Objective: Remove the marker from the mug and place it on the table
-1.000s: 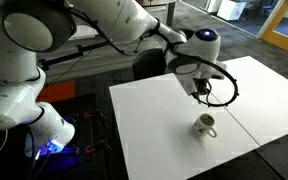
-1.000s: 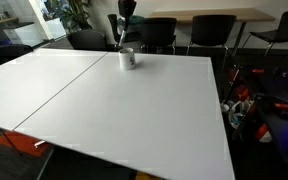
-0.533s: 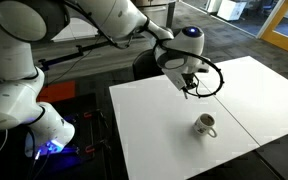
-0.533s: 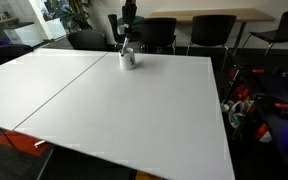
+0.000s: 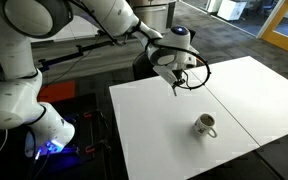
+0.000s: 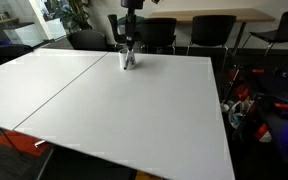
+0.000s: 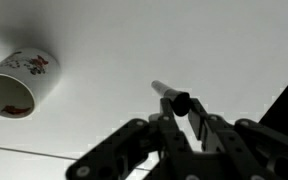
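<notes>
Gripper [image 7: 181,110] jaws are clamped on the marker [image 7: 165,91] at centre of wrist view, its tip poking toward upper left. Mug [image 7: 17,83] stands at left edge on the white desk [image 7: 134,40], well apart from the marker.

Past the far edge of the table [image 6: 134,110]: row of black chairs [image 6: 206,36], long wooden-topped desk [image 6: 199,14] behind them, leafy plant [image 6: 79,12] off towards the far left corner. Off the right edge: tangle of cables with red bits [image 6: 246,106] on the dark floor. Under the near left corner: orange patch [image 6: 24,142], cannot tell what. In an exterior view, black chair [image 5: 149,63] tucked at one table edge, blue-lit base of the robot arm off the nearby corner, yellow frame [image 5: 284,36] far back on grey carpet [image 5: 239,40].
</notes>
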Controlling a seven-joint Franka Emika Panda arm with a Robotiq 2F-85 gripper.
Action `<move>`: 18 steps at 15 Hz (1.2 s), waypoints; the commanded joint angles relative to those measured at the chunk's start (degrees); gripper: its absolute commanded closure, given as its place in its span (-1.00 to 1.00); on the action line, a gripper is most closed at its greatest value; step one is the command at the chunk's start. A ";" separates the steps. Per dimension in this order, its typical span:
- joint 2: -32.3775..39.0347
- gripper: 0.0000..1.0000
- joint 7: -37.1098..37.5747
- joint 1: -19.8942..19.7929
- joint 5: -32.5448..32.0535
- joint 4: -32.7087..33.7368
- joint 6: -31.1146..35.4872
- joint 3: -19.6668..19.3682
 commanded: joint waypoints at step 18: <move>2.60 -0.25 -43.16 -7.43 23.84 -3.79 2.71 10.28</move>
